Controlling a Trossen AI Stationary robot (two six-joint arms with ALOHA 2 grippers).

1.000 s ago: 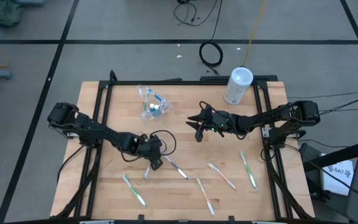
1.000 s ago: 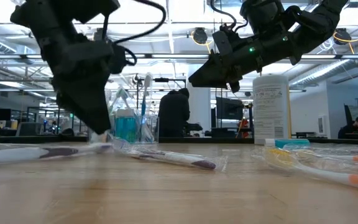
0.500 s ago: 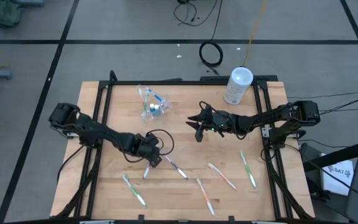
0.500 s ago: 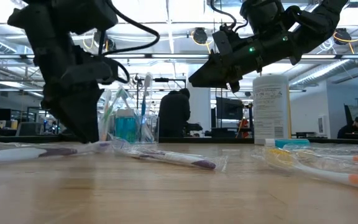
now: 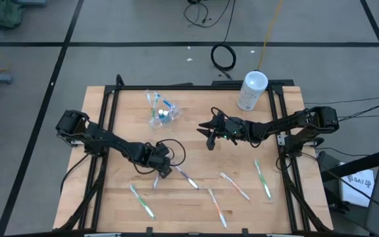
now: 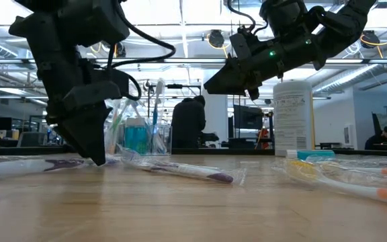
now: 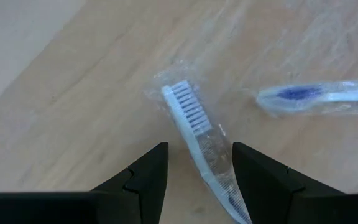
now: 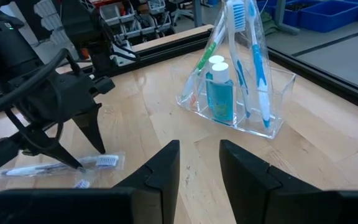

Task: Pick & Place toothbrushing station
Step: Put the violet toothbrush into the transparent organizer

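Near desk [image 5: 196,148] front, left tool [image 5: 161,170] low, fingers parted astride wrapped toothbrush [image 7: 194,127], not gripping; right tool [image 5: 208,137] raised mid-desk, half-open, empty.

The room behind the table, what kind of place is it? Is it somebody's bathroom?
Not a bathroom; probably a robotics lab or workshop. Two robot arms work over a wooden table set on a bare grey floor with a coiled cable, and the low view shows a big hall with ceiling lights and a person at a desk.
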